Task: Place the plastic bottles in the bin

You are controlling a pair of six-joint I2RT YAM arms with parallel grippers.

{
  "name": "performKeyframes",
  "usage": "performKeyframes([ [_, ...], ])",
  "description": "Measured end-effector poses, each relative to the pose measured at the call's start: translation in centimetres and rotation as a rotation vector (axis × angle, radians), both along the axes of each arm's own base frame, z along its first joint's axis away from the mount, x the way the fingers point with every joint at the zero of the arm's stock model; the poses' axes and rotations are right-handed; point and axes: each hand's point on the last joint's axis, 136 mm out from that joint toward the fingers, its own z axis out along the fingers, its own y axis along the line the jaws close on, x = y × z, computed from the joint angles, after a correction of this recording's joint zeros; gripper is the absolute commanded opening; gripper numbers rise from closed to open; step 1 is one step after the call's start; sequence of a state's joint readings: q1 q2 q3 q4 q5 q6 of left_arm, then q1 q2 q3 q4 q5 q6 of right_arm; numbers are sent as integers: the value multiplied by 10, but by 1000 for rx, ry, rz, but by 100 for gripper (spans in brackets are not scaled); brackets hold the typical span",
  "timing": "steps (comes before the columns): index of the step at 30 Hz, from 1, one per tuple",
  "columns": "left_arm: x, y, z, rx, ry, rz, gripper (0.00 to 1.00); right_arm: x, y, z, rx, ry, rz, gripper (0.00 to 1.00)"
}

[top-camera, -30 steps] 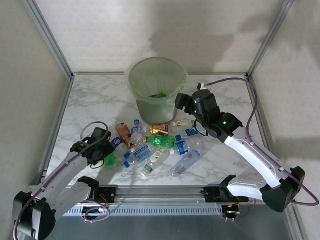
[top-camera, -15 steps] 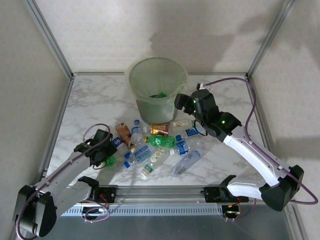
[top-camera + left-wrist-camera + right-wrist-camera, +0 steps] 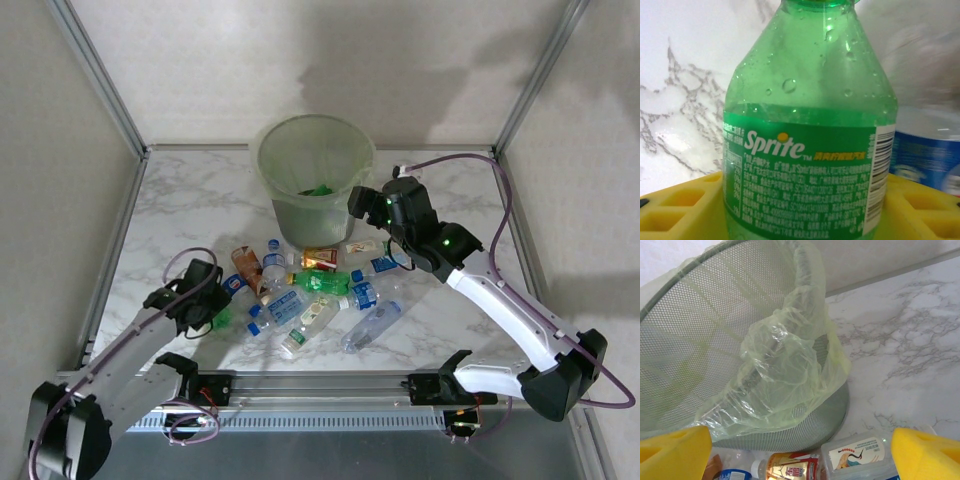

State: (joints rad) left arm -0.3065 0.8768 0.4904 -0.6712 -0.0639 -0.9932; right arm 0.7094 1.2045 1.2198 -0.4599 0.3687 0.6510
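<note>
- While the left gripper point(image 3: 207, 300) is sitting low at the near-left edge of the heap, its yellow pads point(image 3: 680, 207) are closing in on both flanks of a green Sprite bottle point(image 3: 807, 150), not yet clamped across the label band.
- That bottle is lying on the marble table point(image 3: 190, 200) at the left fringe of the plastic bottles point(image 3: 320, 285), well apart from the bin point(image 3: 300, 215).
- The Sprite bottle is looking empty apart from droplets clinging inside, so it is probably going to handle as light and thin-walled. It is likely to dent under a hard squeeze, and its film label is likely to be slick.
- The labelled waist, where the pads are sitting, seems the best hold, since the tapering shoulder would be inviting a slip.
- The right gripper point(image 3: 362, 205) is hovering just beside the bin's wall, fingers spread wide with nothing between them.
- Below it, a clear bottle with a bird label point(image 3: 855, 456) and a red-labelled one point(image 3: 790, 466) are lying against the bin's foot.
- The liner bag point(image 3: 785, 365) is sagging loosely over the rim, and something green is showing inside the bin.
</note>
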Motion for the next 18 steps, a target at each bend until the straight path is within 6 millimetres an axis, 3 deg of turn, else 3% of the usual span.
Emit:
performKeyframes([
  [4, 21, -3, 52, -5, -133, 3, 53, -2, 8, 9, 27, -7, 44, 91],
  [7, 42, -13, 107, 29, -243, -50, 53, -6, 23, 22, 68, -17, 128, 91],
  [12, 82, -56, 219, 78, -499, -249, 56, -15, 59, 61, 154, -65, 301, 91],
  [18, 113, -95, 303, 150, -725, -455, 62, -13, 82, 113, 211, -134, 389, 92],
])
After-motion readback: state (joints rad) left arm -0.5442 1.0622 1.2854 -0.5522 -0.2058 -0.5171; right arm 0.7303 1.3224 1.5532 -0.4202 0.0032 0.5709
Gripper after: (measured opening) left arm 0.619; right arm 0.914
